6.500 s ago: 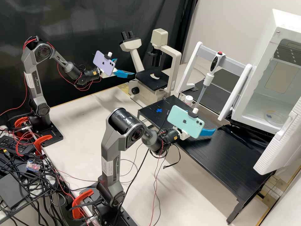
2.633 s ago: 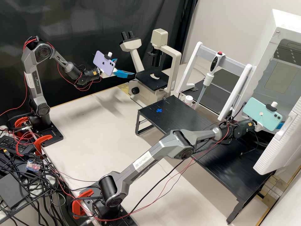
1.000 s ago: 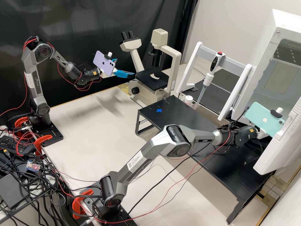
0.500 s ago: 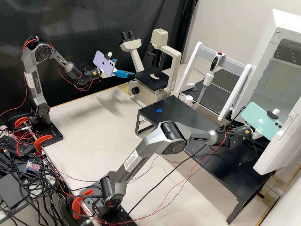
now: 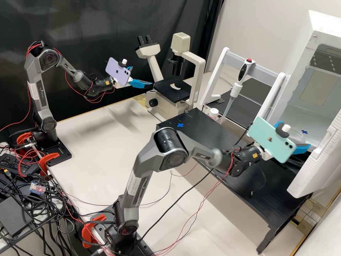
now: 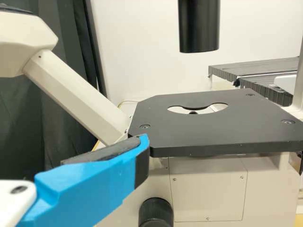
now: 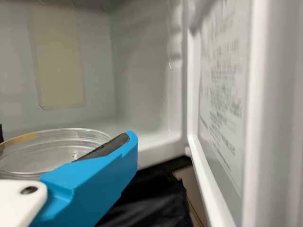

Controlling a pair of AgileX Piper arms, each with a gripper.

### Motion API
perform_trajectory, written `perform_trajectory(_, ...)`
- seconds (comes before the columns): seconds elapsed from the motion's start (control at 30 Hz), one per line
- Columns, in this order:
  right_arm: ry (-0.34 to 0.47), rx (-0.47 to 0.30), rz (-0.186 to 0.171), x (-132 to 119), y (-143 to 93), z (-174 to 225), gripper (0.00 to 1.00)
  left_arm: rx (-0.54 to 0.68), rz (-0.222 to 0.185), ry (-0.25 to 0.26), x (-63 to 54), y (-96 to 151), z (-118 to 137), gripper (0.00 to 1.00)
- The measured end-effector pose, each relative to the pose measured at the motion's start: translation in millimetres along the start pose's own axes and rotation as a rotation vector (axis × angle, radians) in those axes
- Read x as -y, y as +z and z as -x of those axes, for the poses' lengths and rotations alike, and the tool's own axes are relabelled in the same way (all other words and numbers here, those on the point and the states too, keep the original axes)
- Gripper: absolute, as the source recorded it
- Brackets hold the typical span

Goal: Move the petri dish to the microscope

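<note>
The right gripper [image 5: 293, 135] is at the open front of the white chamber, its blue fingers on either side of the clear petri dish [image 5: 300, 136]. In the right wrist view, the right gripper [image 7: 66, 151] is shut on the petri dish [image 7: 42, 153], whose side rests against the dark pad. The left gripper [image 5: 142, 76] stands open beside the microscope [image 5: 173, 89], holding nothing. One finger of the left gripper [image 6: 94, 182] shows in the left wrist view, near the corner of the black microscope stage [image 6: 218, 132], which has a crescent-like opening.
The white chamber [image 5: 323, 25] has its door [image 5: 316, 167] swung open close to the right gripper. A low black table [image 5: 209, 142] lies in front of it. A pipette [image 5: 237, 89] hangs on a white stand, with a small white-capped bottle [image 5: 213, 113] beside it.
The right arm reached into the chamber and has since drawn back toward the bench with the petri dish in its gripper, uncovering a blue cross on the chamber floor. The left arm has stayed still.
</note>
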Motion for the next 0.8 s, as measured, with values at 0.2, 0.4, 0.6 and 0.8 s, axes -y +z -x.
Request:
perform_trajectory(0.2,-0.017,-0.159,-0.004,21.6,-46.6,39.8,0.0,0.0,0.0,0.0,0.0,0.0,0.0,1.0)
perform_trajectory(0.4,-0.177,-0.282,0.027,70.0,-88.0,71.8,0.0,0.0,0.0,0.0,0.0,0.0,0.0,1.0)
perform_trajectory(0.6,-0.294,-0.347,0.015,108.0,-116.3,88.4,0.0,0.0,0.0,0.0,0.0,0.0,0.0,1.0)
perform_trajectory(0.8,-0.392,-0.398,0.017,146.8,-138.5,96.6,0.0,0.0,0.0,0.0,0.0,0.0,0.0,1.0)
